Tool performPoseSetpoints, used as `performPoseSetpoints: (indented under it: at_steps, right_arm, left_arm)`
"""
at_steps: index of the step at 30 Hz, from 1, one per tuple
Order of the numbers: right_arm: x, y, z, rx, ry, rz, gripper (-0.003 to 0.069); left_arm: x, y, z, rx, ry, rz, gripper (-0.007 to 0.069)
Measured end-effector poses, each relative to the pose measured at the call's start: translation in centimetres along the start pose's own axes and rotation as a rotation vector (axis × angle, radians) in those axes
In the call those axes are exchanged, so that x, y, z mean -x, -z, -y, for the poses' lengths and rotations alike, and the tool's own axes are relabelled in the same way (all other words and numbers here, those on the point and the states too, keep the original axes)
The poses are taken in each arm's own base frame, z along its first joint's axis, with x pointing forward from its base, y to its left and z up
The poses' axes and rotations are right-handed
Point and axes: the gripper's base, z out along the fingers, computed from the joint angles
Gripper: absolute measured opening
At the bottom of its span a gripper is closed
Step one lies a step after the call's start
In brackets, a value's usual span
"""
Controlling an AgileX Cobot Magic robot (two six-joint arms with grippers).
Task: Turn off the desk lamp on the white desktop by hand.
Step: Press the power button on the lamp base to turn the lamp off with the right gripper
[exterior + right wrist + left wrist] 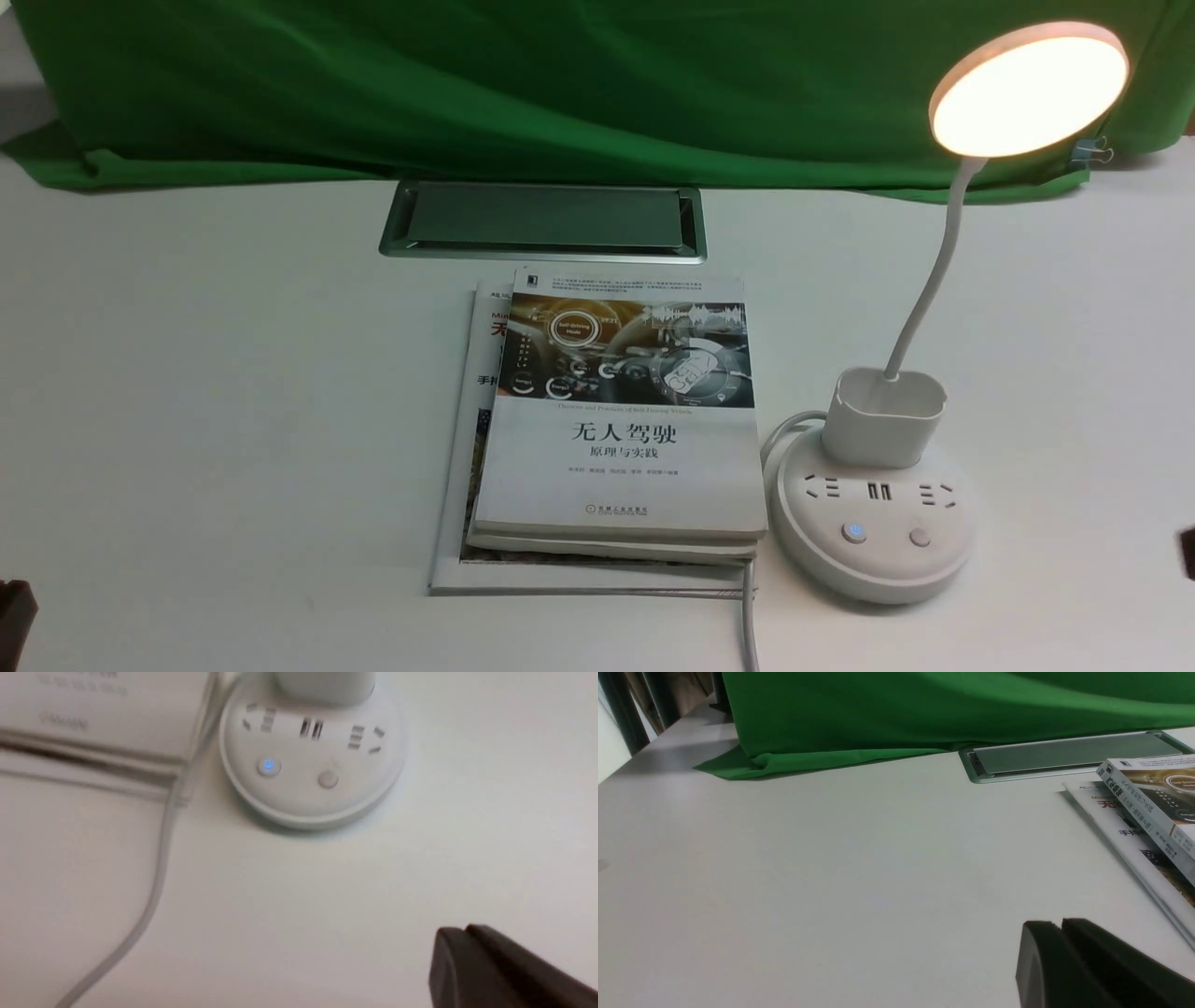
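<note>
The desk lamp (1030,89) stands at the right of the white desktop (215,392), its disc head glowing. Its round base (873,523) carries a blue-lit button (853,532) and an unlit button (920,537). The base also shows in the right wrist view (310,765), with the blue button (268,766) and the plain button (328,780). My right gripper (465,931) is shut and empty, short of the base; only a sliver shows at the front view's right edge (1187,551). My left gripper (1060,924) is shut and empty, low at the left (14,607).
A stack of books (621,420) lies left of the lamp base, touching its cable (747,616). The grey cable hatch (543,219) sits behind the books. Green cloth (523,84) covers the back. A clip (1090,149) hangs at the cloth's right.
</note>
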Motion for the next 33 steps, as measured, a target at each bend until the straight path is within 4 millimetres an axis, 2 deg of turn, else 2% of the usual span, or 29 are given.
performPoseSetpoints:
  at_steps: [5, 9, 16, 22, 33]
  right_arm:
    - [3.0, -5.2, -1.1, 0.026, 0.062, -0.134, 0.0051]
    - [4.2, -9.1, -1.8, 0.032, 0.089, -0.213, 0.0051]
    - [6.0, -14.3, -1.9, 0.023, 0.088, -0.289, 0.0051]
    - [7.1, -16.2, -2.0, 0.021, 0.086, -0.3, 0.0051]
    - [7.2, -17.1, -2.3, 0.057, 0.072, -0.313, 0.0033]
  left_arm:
    - [0.0, 0.0, 0.0, 0.0, 0.0, 0.0, 0.002]
    - [0.0, 0.0, 0.0, 0.0, 0.0, 0.0, 0.002]
    - [0.0, 0.0, 0.0, 0.0, 0.0, 0.0, 0.002]
    - [0.0, 0.0, 0.0, 0.0, 0.0, 0.0, 0.002]
    - [0.0, 0.0, 0.0, 0.0, 0.0, 0.0, 0.002]
